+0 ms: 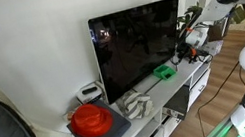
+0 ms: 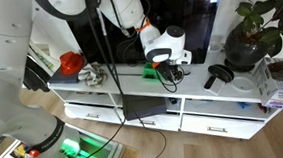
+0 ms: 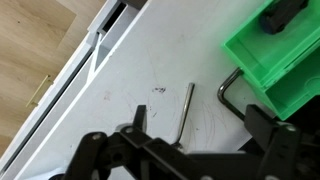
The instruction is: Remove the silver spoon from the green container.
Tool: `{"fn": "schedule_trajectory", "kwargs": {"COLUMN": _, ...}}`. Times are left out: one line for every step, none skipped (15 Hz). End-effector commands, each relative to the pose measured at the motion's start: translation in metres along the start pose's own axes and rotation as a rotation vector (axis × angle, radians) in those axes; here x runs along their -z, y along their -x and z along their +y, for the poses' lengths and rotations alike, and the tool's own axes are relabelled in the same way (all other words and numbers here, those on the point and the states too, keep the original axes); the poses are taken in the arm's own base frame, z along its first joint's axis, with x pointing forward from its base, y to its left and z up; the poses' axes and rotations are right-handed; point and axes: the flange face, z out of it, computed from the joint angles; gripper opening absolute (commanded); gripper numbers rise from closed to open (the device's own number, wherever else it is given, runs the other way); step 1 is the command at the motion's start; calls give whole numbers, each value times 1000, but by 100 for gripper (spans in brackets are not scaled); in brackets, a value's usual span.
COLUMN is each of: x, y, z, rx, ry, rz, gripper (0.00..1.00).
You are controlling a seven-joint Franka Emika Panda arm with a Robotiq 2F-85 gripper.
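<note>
No legible text, labels or numbers anywhere except on the robot itself

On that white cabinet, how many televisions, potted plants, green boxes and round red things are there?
television: 1
potted plant: 1
green container: 1
round red object: 1
Total: 4
</note>
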Motion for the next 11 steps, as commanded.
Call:
{"fn": "schedule_trajectory", "kwargs": {"x": 50, "y": 46, "z": -14, "rx": 185, "ry": 12, "rz": 8, "gripper": 100}}
{"fn": "schedule_trajectory", "kwargs": {"x": 59, "y": 56, "z": -21, "rx": 247, "ry": 11, "rz": 13, "gripper": 100}}
{"fn": "schedule_trajectory", "kwargs": {"x": 67, "y": 66, "z": -28, "rx": 304, "ry": 4, "rz": 10, "gripper": 100}}
{"fn": "schedule_trajectory", "kwargs": {"x": 74, "y": 72, "z": -36, "rx": 361, "ry": -5, "rz": 16, "gripper": 100}}
{"fn": "schedule_trajectory", "kwargs": {"x": 80, "y": 82, "z": -43, "rx": 416, "ry": -22, "rz": 8, "gripper": 100}}
{"fn": "schedule_trajectory", "kwargs": {"x": 84, "y": 89, "z": -51, "rx": 472, "ry": -44, "rz": -6, "gripper": 100}}
{"fn": "schedule_trajectory", "kwargs": {"x": 86, "y": 93, "z": -57, "rx": 526, "ry": -66, "rz": -16, "gripper": 100}}
{"fn": "schedule_trajectory", "kwargs": {"x": 71, "y": 75, "z": -54, "rx": 441, "ry": -42, "rz": -3, "gripper": 100}}
{"fn": "schedule_trajectory", "kwargs": {"x": 75, "y": 81, "z": -60, "rx": 480, "ry": -52, "rz": -7, "gripper": 100}}
{"fn": "schedule_trajectory", "kwargs": {"x": 78, "y": 85, "z": -62, "rx": 501, "ry": -55, "rz": -9, "gripper": 100}}
{"fn": "schedule_trajectory", "kwargs": {"x": 79, "y": 87, "z": -63, "rx": 511, "ry": -54, "rz": -10, "gripper": 100}}
